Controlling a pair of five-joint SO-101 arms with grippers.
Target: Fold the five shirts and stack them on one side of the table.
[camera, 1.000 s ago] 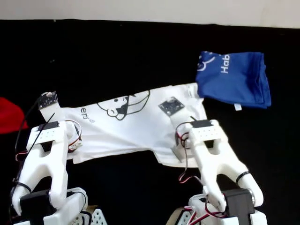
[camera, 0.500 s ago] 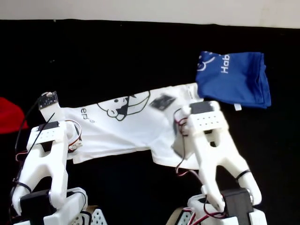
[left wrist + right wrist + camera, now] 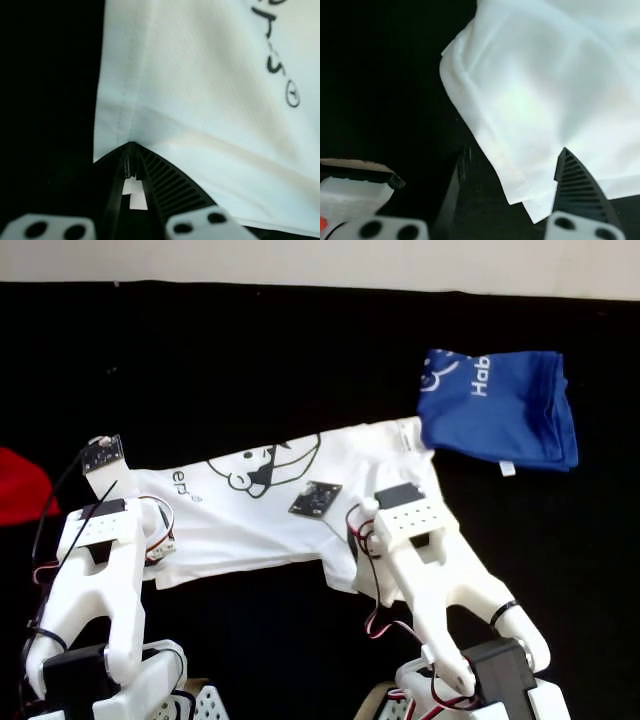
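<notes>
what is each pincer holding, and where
Left pincer pinches the white printed fabric shirt at its hemmed edge. Right pincer is open astride a folded corner, holding nothing.

Your table (image 3: 250, 350), a flat black surface, carries three items. A white fabric shirt with black print (image 3: 250, 525) lies spread and creased across the middle. A folded blue fabric shirt with white print (image 3: 500, 410) sits toward the far right, its near corner touching the white shirt's edge. A red cloth (image 3: 20, 485) lies at the left, well apart from both.
</notes>
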